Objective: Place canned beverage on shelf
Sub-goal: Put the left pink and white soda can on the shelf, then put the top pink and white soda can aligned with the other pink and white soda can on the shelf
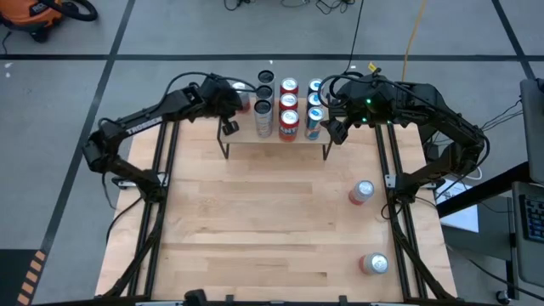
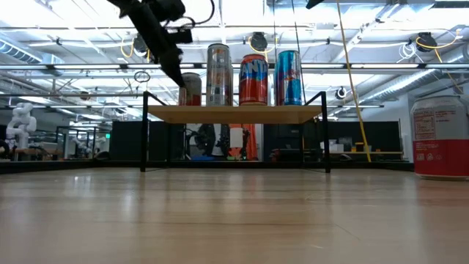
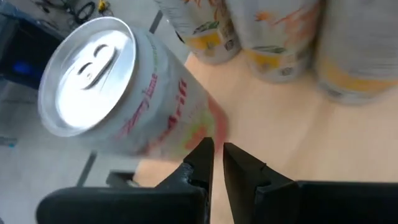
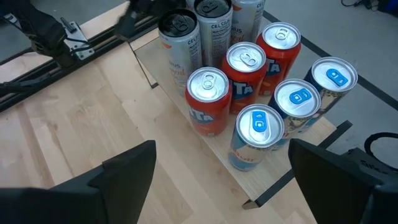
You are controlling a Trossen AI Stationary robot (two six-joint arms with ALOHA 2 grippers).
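The shelf [image 1: 246, 141] stands at the table's far middle on thin black legs. Its light board [image 2: 234, 114] carries rows of upright silver, red and blue cans [image 1: 289, 108]. A white-and-pink can [image 3: 118, 93] stands on the board's left end [image 1: 244, 102]. My left gripper [image 3: 217, 154] is shut and slants down right beside that can's side [image 2: 179, 79]. My right gripper [image 4: 221, 168] hovers open above the shelf's right front corner [image 1: 333, 129], with nothing between its fingers. My left gripper's shut fingers [image 3: 202, 152] come slanting down from the table's left and stand close against the lower side of the white-and-pink can [image 3: 186, 124]. I cannot tell whether they touch it. The can stands on the shelf board.
Two more red-and-white cans stand on the tabletop at the right, one mid-right [image 1: 361, 191] and one near the front edge [image 1: 374, 264]; one shows large in the low view [image 2: 440, 136]. The tabletop in front of the shelf [image 1: 255, 221] is bare wood.
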